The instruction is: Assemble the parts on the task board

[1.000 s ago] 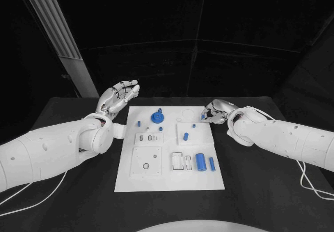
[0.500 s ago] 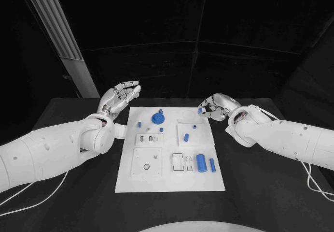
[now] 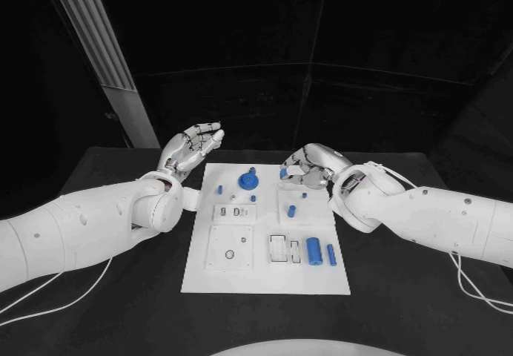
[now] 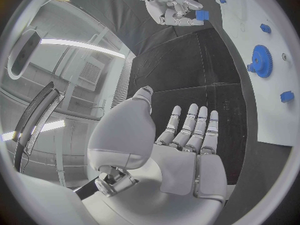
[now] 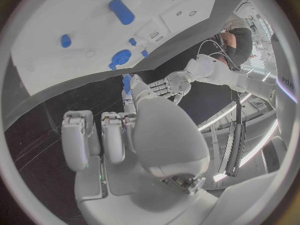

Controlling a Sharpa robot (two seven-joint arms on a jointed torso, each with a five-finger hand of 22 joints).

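Note:
The white task board [image 3: 267, 278] lies in the middle of the black table. On it are a blue gear [image 3: 248, 180], a thick blue cylinder [image 3: 313, 250], a thinner one [image 3: 331, 254] and several small blue pieces. My right hand [image 3: 308, 169] hovers over the board's far edge and pinches a small blue part [image 3: 283, 173] at its fingertips; the same part [image 4: 201, 15] shows in the left wrist view and again [image 5: 127, 82] in the right wrist view. My left hand [image 3: 193, 144] is raised beyond the board's far left corner, fingers spread, holding nothing.
White sub-plates with slots and holes [image 3: 230, 245] sit on the board's near half. Bare black table [image 3: 118, 297] lies on both sides of the board. A pale slanted beam [image 3: 113, 67] rises behind the table's far left.
My right hand has moved left, from off the board's far right corner to over its far edge, carrying the small blue part. The left hand has hardly moved.

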